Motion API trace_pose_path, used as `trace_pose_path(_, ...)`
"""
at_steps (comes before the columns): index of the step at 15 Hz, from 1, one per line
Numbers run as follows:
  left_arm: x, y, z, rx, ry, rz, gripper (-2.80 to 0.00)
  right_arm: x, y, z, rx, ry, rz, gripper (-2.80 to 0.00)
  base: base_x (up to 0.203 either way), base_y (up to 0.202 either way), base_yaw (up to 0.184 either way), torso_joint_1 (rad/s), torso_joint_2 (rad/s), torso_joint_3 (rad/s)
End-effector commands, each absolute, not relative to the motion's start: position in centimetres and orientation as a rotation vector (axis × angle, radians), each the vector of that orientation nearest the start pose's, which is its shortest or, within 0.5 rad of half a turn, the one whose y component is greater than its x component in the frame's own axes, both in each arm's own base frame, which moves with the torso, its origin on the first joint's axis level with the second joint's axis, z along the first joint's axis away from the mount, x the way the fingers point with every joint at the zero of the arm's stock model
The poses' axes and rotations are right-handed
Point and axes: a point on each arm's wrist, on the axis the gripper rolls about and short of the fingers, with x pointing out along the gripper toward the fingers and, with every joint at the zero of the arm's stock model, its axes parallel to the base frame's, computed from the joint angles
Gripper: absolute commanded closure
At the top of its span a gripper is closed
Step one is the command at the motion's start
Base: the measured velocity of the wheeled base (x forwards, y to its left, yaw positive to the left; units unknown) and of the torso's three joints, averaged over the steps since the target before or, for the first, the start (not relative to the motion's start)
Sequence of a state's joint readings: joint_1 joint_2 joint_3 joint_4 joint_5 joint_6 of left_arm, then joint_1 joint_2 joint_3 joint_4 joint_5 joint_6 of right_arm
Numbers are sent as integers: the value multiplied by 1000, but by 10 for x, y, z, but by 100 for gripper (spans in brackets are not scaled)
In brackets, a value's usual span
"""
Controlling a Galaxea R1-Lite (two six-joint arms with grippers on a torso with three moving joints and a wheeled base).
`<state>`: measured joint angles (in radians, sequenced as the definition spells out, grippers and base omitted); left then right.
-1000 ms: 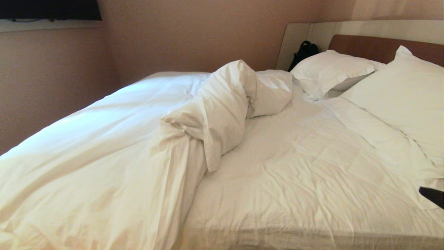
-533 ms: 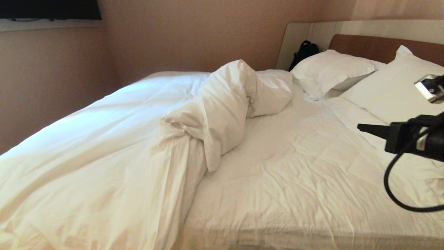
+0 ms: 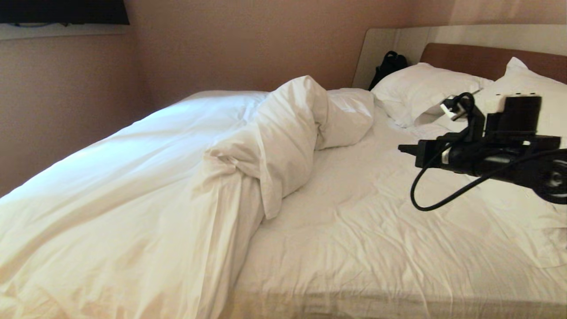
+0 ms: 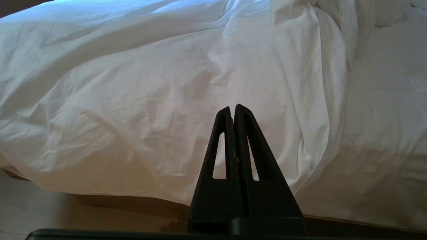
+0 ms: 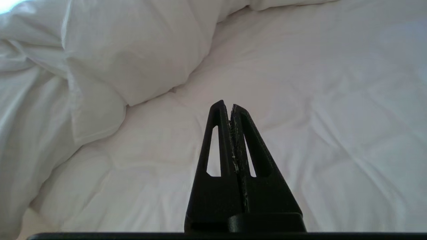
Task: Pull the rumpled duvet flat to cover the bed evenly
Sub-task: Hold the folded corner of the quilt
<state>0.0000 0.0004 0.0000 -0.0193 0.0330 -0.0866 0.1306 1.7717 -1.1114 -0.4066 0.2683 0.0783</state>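
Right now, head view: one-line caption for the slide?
Right gripper, shut and empty, reaches out above the bed toward the duvet bunched in a ridge, pillows beyond.

Pinkish walls [image 3: 221, 44], dark screen [image 3: 62, 11], black bag [image 3: 387, 66]

1. I am looking into a bedroom, most likely a hotel room or a home; the wide bed [image 3: 376, 230] is filling nearly my whole head view.
2. White bedding is lying on it: a rumpled duvet [image 3: 274, 146] is bunching along its middle, and two pillows [image 3: 425, 88] are leaning at its head.
3. A brown headboard [image 3: 478, 60] is standing behind the pillows, against a pale wall panel [image 3: 376, 48].
4. A black bag [image 3: 389, 64] is sitting beside the bed's head.
5. Plain pinkish walls [image 3: 230, 44] are closing in beyond the bed's far side.
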Motion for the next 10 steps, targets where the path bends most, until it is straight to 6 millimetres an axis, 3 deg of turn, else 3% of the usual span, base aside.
trace_pose_path(1, -23, 1, 78, -88, -21, 33, 0, 378, 66, 190, 92, 286, 412, 0, 0, 0, 0, 0, 0, 0)
trace_pose_path(6, -23, 1, 78, -88, -21, 33, 0, 431, 88, 161, 85, 275, 444, 0, 0, 0, 0, 0, 0, 0)
trace_pose_path(10, -23, 1, 78, -88, -21, 33, 0, 449, 108, 150, 60, 261, 480, 0, 0, 0, 0, 0, 0, 0)
